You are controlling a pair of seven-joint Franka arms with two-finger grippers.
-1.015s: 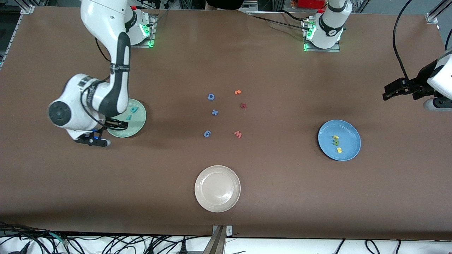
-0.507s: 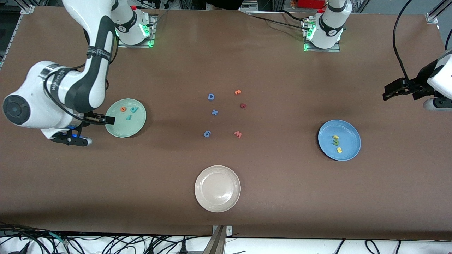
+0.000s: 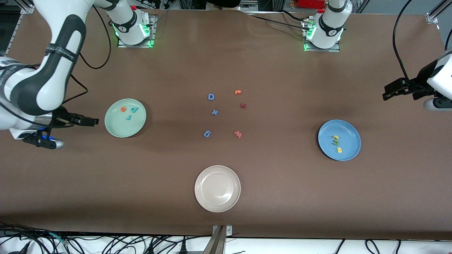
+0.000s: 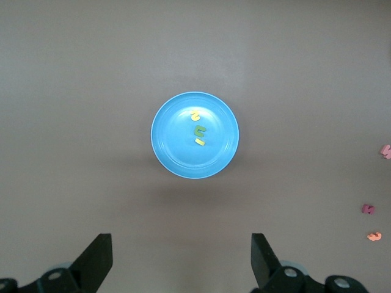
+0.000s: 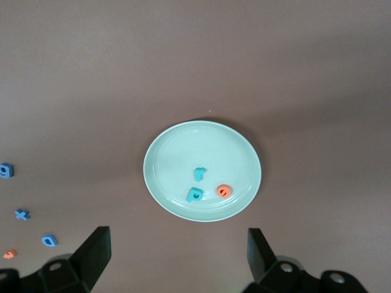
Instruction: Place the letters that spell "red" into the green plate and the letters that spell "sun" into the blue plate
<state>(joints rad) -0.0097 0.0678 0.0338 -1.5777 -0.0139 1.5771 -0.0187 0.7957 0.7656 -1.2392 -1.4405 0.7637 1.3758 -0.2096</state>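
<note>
The green plate (image 3: 122,129) (image 5: 177,152) holds the orange "e" (image 3: 123,109) (image 5: 224,191), the teal "d" (image 3: 133,109) (image 5: 195,195) and the thin teal "r" (image 3: 128,118) (image 5: 200,173). My right gripper (image 3: 87,121) (image 5: 177,237) hangs open and empty over bare table, just off the plate toward the right arm's end. The blue plate (image 3: 350,133) (image 4: 173,141) carries a yellow letter (image 3: 335,137) (image 4: 195,115), the dark green "n" (image 3: 335,142) (image 4: 198,130) and another yellow letter (image 3: 339,150) (image 4: 200,142). My left gripper (image 3: 390,90) (image 4: 181,239) waits open and empty over the table at the left arm's end.
Mid-table lie loose letters: a blue D (image 3: 211,97), a blue x (image 3: 214,112), a blue 6-like piece (image 3: 207,133), an orange one (image 3: 238,92), a dark red one (image 3: 243,105) and a pink-red w shape (image 3: 238,134). A whitish-beige plate (image 3: 217,204) sits nearer the front camera.
The right arm has drawn back from over the green plate toward its own end of the table, uncovering the plate and its three letters. The left arm has not moved.
</note>
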